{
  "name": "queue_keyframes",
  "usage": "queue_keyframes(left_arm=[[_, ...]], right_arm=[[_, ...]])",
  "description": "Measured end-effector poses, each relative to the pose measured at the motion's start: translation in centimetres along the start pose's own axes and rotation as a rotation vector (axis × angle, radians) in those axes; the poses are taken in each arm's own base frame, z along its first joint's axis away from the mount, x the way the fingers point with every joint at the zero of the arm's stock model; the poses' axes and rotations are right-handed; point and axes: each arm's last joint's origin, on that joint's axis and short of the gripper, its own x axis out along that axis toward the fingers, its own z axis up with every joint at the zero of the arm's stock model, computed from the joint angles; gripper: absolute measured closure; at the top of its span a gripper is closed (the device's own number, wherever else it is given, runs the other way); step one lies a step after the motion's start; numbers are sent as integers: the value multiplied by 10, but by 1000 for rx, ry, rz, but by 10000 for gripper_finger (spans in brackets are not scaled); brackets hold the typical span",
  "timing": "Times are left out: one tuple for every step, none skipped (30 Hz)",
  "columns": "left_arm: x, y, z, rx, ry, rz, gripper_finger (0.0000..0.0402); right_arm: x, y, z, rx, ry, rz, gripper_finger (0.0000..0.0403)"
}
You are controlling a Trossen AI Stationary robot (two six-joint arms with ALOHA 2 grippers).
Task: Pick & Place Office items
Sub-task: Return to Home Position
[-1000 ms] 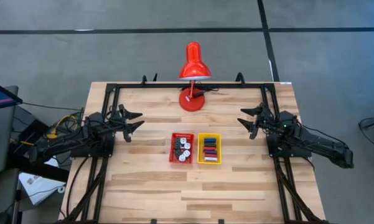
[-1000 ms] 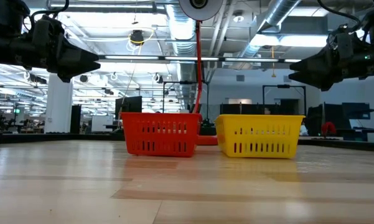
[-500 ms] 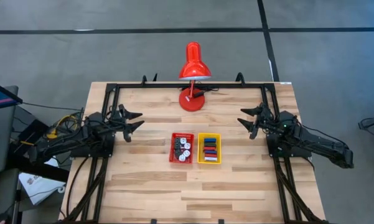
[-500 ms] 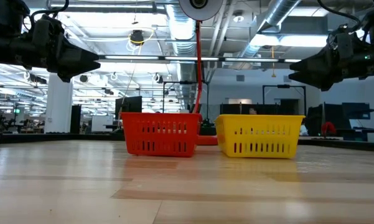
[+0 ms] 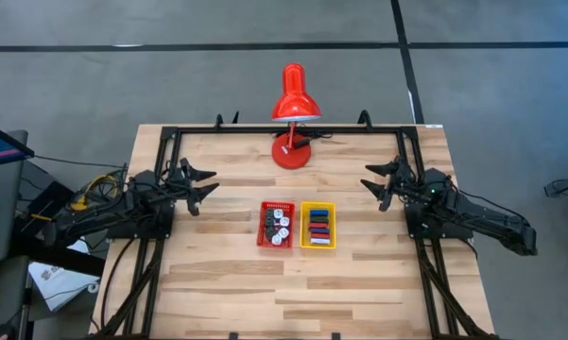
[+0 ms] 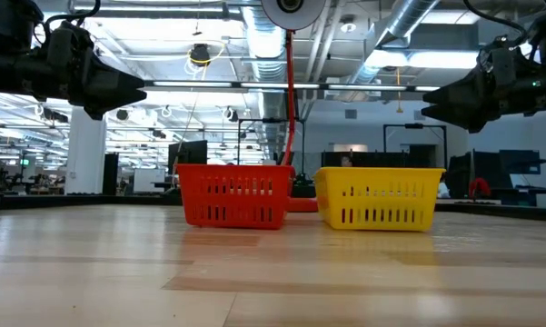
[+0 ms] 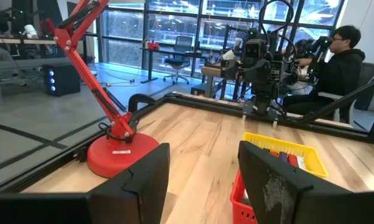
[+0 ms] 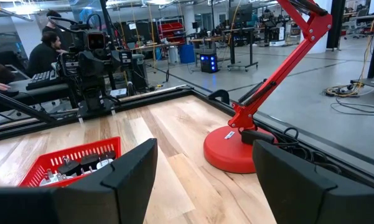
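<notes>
A red basket (image 5: 276, 225) at the table's middle holds small black and white knob-like office items (image 5: 278, 227). Next to it on the right, a yellow basket (image 5: 318, 225) holds flat red, blue and black office items (image 5: 318, 227). My left gripper (image 5: 204, 182) hovers level over the table's left part, open, with nothing between its fingers (image 7: 140, 186). My right gripper (image 5: 376, 182) hovers level over the right part, open and empty as well, its fingers (image 8: 127, 171) apart. Both point toward the table's middle, well above the baskets (image 6: 234, 194).
A red desk lamp (image 5: 294, 118) stands by its round base (image 5: 291, 151) at the table's far middle. A black frame (image 5: 284, 129) runs along the table's far edge and sides. People sit at desks beyond the table (image 7: 336, 62). Bare wood lies in front of the baskets.
</notes>
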Motion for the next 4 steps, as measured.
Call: queue_keyframes(left_arm=[[0,0,0,0,0,0,215],[0,0,0,0,0,0,215],[0,0,0,0,0,0,215],[0,0,0,0,0,0,215]], right_arm=[[0,0,0,0,0,0,147],[0,0,0,0,0,0,147],[0,0,0,0,0,0,147],[0,0,0,0,0,0,147]])
